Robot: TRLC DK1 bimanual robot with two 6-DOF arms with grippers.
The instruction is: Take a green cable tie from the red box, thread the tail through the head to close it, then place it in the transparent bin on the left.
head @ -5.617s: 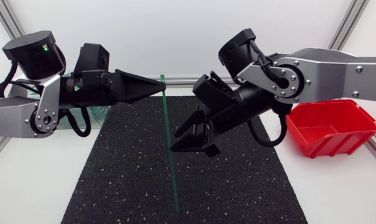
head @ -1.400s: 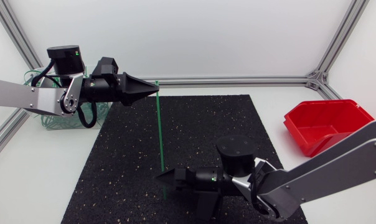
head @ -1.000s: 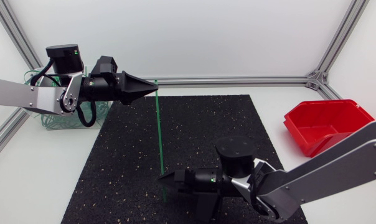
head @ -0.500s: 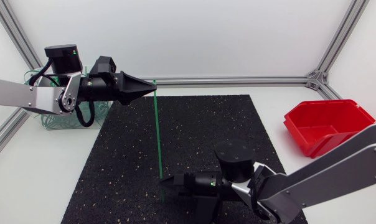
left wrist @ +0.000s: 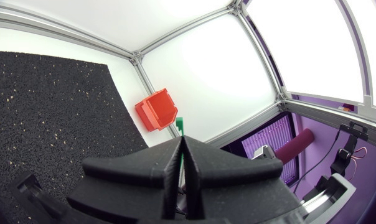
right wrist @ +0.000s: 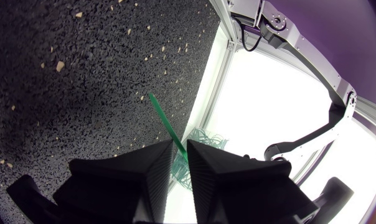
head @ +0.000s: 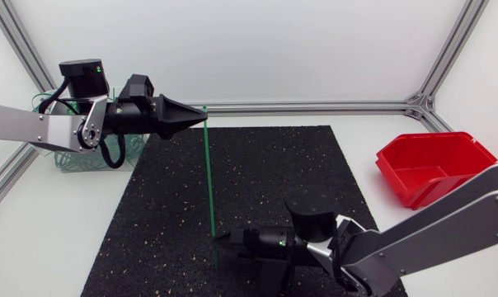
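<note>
Because the green cable tie point(head: 209, 181) is a light, thin plastic strip, springy along its length and slick on its faces, I judge it is best pinched flat-on at its ends: the blocky head for a firm hold, the tail near its tip for steering. Toward the bench's point(head: 51, 247) far left corner stands the transparent bin point(head: 59, 161) with green ties inside. Near it, the left hand point(head: 201, 118) is clamped on the tie's head. From there the strip runs straight over the black mat point(head: 298, 165) toward its near edge. There the right hand point(head: 220, 243) is narrowly parted with the tail in the gap, apparently unsqueezed. The red box point(head: 430, 169) sits by the bench's right edge. Since 5.6 s ago the left hand has drawn back toward the bin and the right hand has dropped from mid-mat to the tail. Over the last half second nothing visibly shifts.
</note>
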